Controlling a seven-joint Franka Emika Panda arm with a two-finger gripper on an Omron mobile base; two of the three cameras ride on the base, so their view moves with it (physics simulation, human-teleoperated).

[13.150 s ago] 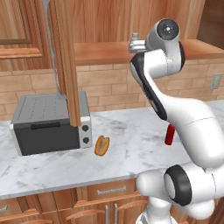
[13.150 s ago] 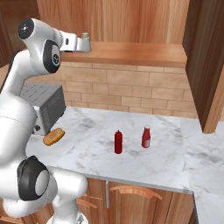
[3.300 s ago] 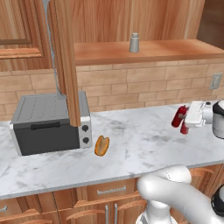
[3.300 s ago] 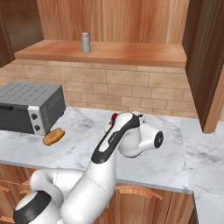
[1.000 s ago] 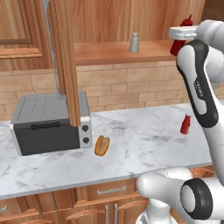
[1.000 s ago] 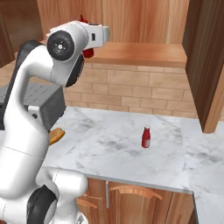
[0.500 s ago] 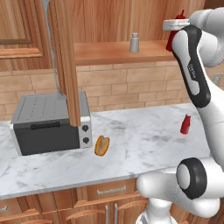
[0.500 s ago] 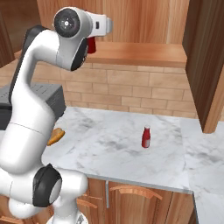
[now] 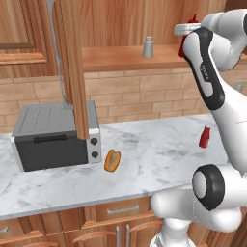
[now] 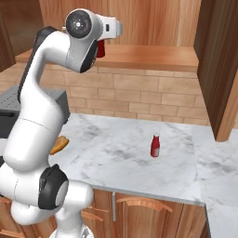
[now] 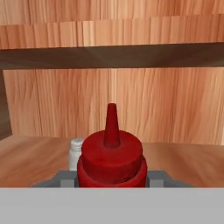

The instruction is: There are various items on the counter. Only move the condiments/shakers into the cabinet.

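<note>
In your left base view, the white arm is reaching up to shelf height, and the pincer (image 9: 187, 41) is sitting at the right end of the long wooden cabinet shelf (image 9: 120, 57), mostly hidden behind the arm's own forearm. A slim red squeeze bottle with a pointed cap (image 9: 193, 20) is poking out just above it. To the pincer's left, well apart along the shelf, the small grey cylindrical shaker with a narrower cap (image 9: 148, 47) is standing upright. Far below the pincer, the second red squeeze bottle (image 9: 205, 137) is standing on the white marble counter with grey veins (image 9: 154, 159). Further left and lower, the orange-brown hot-dog-like bun (image 9: 112, 160) is lying just beside the grey toaster oven (image 9: 53, 137), under the tall narrow wooden cabinet door (image 9: 71, 62).

In your right base view, the pincer (image 10: 101, 45) is showing just past the arm's big shoulder joint, with the held bottle's red body hanging beneath the white hand, at the shelf's front edge. The counter bottle is standing well below and to the right; the bun is peeking out behind the arm's lower link.

In your hand view, you are looking down over the red bottle's cap. The pincer (image 11: 111, 178) is pinching this bottle, a grey finger (image 11: 65, 179) pressing at each side. The shaker is peeking out just behind the bottle's left shoulder, on the shelf board.
</note>
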